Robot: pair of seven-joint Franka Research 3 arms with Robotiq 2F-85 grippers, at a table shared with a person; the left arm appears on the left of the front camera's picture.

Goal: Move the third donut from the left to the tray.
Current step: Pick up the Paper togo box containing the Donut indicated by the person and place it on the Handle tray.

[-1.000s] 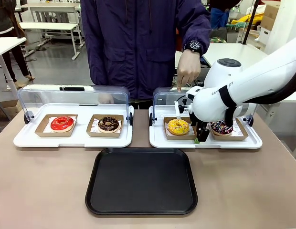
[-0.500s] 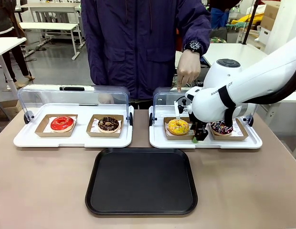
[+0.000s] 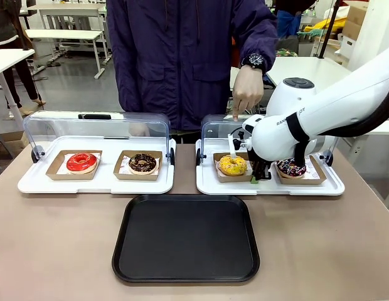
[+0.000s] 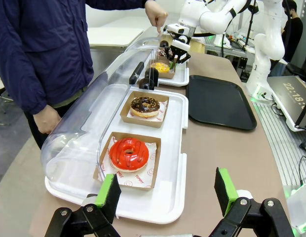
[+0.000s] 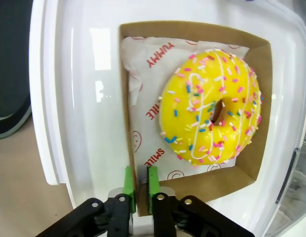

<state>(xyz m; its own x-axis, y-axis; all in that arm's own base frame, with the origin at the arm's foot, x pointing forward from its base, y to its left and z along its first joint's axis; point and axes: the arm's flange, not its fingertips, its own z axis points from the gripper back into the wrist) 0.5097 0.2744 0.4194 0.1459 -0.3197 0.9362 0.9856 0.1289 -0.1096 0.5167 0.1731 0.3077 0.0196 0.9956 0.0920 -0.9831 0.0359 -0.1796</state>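
The third donut from the left (image 3: 233,165) has yellow icing with sprinkles and lies in a shallow brown cardboard holder (image 5: 222,185) on the right white tray (image 3: 207,182). My right gripper (image 3: 257,175) is at the holder's right side. In the right wrist view its green pads (image 5: 128,182) straddle the holder's wall, with the gripper (image 5: 140,190) closing on it and the donut (image 5: 210,106) just beyond. The black tray (image 3: 185,238) lies in front of the white trays. My left gripper (image 4: 168,195) stands open near the red donut's end.
A red-iced donut (image 3: 81,162) and a chocolate donut (image 3: 142,163) sit in the left white tray, its clear lid (image 3: 97,128) raised. Another dark donut (image 3: 290,167) lies right of my right gripper. The person's hand (image 3: 248,94) points down onto the right lid.
My right gripper's jaws have nearly come together onto the holder's wall. The holder with the yellow donut has shifted slightly left.
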